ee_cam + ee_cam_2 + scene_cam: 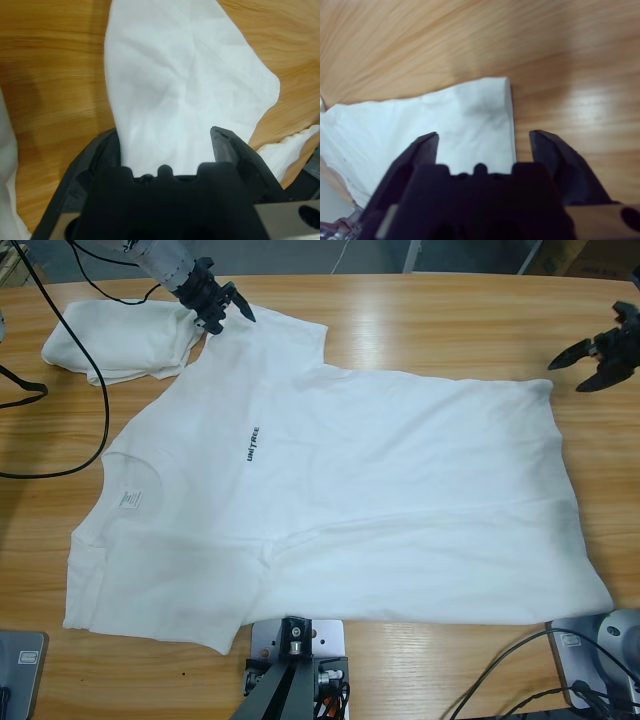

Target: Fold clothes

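Large T-shirt lies flat mid-surface; left pincer, jaws spread, apparently over its 11 o'clock sleeve, right pincer spread near the 2 o'clock hem corner, presumably positioned for folding.

Wooden table, two T-shirts

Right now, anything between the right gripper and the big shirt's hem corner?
Nothing: the high view shows only bare table between the right gripper and the corner of the big shirt. The right wrist view also shows that corner below the open jaws.
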